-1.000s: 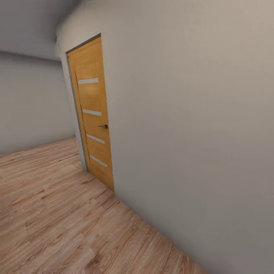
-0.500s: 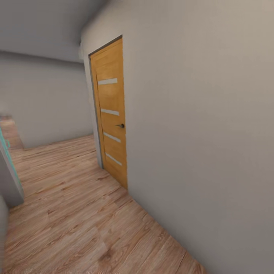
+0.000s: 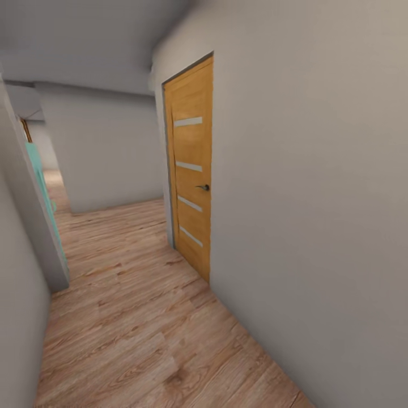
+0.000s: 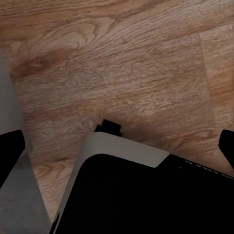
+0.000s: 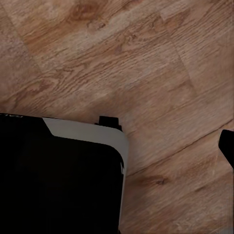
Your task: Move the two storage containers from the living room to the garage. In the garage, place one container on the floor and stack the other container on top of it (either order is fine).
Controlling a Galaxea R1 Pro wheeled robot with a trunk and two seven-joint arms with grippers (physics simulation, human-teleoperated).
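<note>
Head view: we face a narrow corridor with a light wood plank floor (image 3: pixel 141 334), a plain pale wall (image 3: pixel 317 215) close on our right and an orange-wood door (image 3: pixel 192 181) with pale stripes and a small dark handle (image 3: pixel 204 187), shut in that wall. At the left, a grey wall edge carries a teal strip (image 3: pixel 46 212), and the passage runs on toward a white far wall (image 3: pixel 102 147). The two storage containers are nowhere among these pictures, so we cannot place them; we judge ourselves under way, with the striped door possibly the garage's, which we cannot confirm.

Left wrist view: we look down on wood planks and on the robot's base (image 4: pixel 141 195), black with a pale rim. The left gripper (image 4: pixel 117 146) shows as two dark fingertips (image 4: pixel 10 151) at opposite edges of the picture, spread wide, with nothing between them.

Right wrist view: again planks and the black base. Of the right gripper, one dark fingertip (image 5: pixel 227 146) shows at the picture's edge; we cannot tell how wide it stands, and nothing is seen in it.

On handling, we can only judge from the task: rectangular bins are likely rigid, light and smooth-walled, best taken by opposite walls or the rim and kept level. Their contents, if any, we cannot tell.
</note>
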